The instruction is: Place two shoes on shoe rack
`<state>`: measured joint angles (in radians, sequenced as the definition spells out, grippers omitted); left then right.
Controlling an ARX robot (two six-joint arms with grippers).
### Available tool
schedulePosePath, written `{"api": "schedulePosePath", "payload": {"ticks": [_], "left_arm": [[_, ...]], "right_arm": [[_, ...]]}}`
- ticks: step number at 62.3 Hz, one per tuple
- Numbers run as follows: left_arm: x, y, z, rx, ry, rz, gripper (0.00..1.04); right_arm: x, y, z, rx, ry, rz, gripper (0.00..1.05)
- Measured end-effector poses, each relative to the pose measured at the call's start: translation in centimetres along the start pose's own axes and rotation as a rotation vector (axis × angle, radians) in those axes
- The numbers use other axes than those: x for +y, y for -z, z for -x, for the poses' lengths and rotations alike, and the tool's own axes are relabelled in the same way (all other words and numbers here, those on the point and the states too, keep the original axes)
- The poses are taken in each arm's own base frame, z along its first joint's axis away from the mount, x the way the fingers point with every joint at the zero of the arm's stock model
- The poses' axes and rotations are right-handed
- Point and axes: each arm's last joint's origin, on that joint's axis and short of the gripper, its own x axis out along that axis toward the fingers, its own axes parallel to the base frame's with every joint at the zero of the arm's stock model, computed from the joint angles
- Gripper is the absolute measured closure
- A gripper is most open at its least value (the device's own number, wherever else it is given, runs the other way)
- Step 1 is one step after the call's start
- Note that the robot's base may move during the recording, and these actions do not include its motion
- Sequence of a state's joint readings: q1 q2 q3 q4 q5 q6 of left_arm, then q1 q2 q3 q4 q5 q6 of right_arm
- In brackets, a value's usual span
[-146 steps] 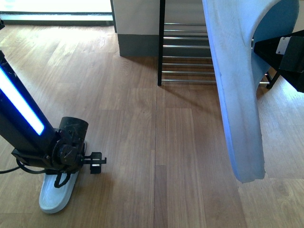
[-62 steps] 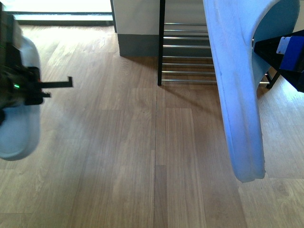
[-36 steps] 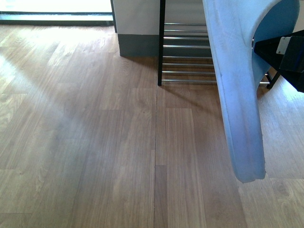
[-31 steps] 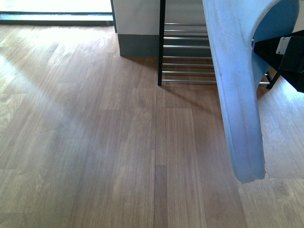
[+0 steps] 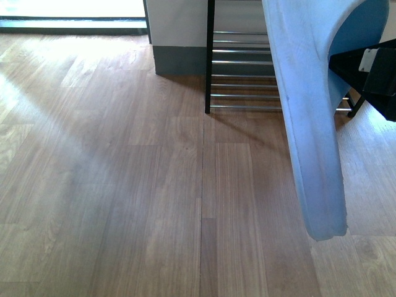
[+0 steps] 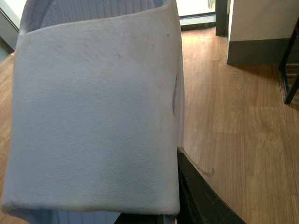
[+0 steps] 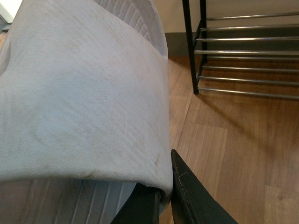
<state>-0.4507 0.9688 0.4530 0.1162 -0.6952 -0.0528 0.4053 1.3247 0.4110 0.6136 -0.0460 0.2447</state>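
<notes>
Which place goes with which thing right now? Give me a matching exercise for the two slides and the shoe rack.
Things:
1. right slide
2. left slide
3. shoe rack

Places:
A. standing on the wooden floor by the wall
B. out of the front view, showing only in the left wrist view
C. hanging in the front view, covering part of the rack

Pairs: 1-C, 2-B, 3-A.
</notes>
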Motion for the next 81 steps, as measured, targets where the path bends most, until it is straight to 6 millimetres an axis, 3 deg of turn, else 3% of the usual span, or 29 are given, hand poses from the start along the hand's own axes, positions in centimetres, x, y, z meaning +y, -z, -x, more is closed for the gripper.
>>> {"api": "schedulePosePath", "payload": {"ticks": [81], "left_arm": [[-0.07,0.01,0.02,0.000,0.007,-0.005,1.03]], "right_arm": [[-0.04,0.00,0.00,-0.001,0.006,-0.001,1.03]]}}
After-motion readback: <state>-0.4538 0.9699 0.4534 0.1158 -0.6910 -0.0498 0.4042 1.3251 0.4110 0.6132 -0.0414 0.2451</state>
